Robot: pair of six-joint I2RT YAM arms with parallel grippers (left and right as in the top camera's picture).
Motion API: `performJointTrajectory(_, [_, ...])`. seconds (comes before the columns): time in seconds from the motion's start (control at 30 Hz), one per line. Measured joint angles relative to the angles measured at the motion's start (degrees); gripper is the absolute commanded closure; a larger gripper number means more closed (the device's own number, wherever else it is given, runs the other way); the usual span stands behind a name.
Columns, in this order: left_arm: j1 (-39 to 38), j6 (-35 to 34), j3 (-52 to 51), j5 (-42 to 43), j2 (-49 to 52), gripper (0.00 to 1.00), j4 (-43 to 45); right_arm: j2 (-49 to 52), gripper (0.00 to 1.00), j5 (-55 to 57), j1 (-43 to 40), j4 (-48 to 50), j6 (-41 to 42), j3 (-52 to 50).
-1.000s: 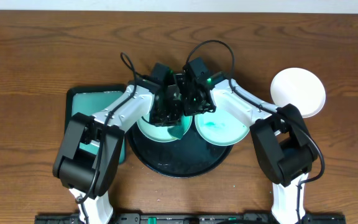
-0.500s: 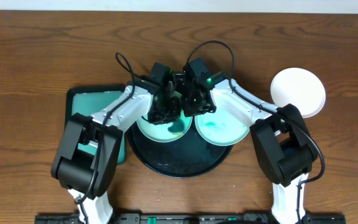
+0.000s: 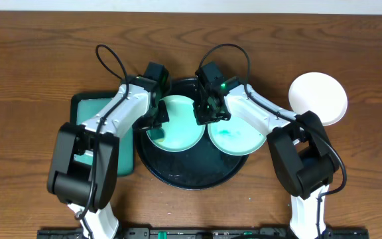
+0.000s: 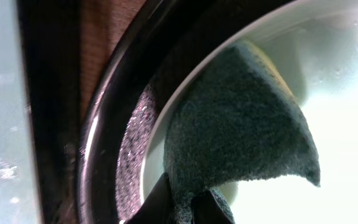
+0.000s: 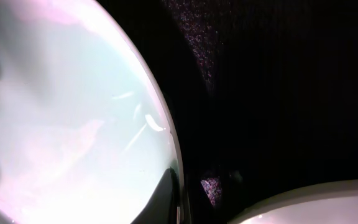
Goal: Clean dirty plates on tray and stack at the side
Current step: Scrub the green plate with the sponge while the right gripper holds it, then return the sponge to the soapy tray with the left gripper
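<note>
The black tray (image 3: 191, 171) lies on the table (image 3: 38, 53) in front of the arms, and its near part is bare. Two plates sit across its middle. The left mint plate (image 3: 178, 131) lies just toward 10 o'clock from the tray's centre. The right mint plate (image 3: 245, 143) lies at 3 o'clock, its outer edge reaching over the tray's rim. It carries a teal smear (image 3: 229, 133) near its middle. The two plates lie just beside each other.

The left gripper (image 3: 158, 119) is at the left mint plate's 9 o'clock edge. Its fingers are pressed together on a dark sponge (image 4: 241, 124). The sponge lies on that plate just inside the rim.

The right gripper (image 3: 203, 114) is at the same plate's 3 o'clock edge, with its fingers pinching the rim.

At 9 o'clock from the black tray, just beside it, lies a teal tray (image 3: 101, 109) with a dark rim.

Farther back, at 2 o'clock and well apart from the black tray, a white plate (image 3: 318, 99) rests alone on the wood.
</note>
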Motion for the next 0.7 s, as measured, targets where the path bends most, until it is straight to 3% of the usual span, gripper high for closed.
performJointTrajectory(0.47, [2.1,2.3,-0.6,-2.3,-26.4,0.93,-5.6,0.0,0.99,0.0,0.0,-0.1,0.0,0.0])
performJointTrajectory(0.7, [12.6,3.7,-0.6,-5.0,-25.9,0.93,-9.2,0.0,0.99,0.0,0.0,0.0,0.0,0.0])
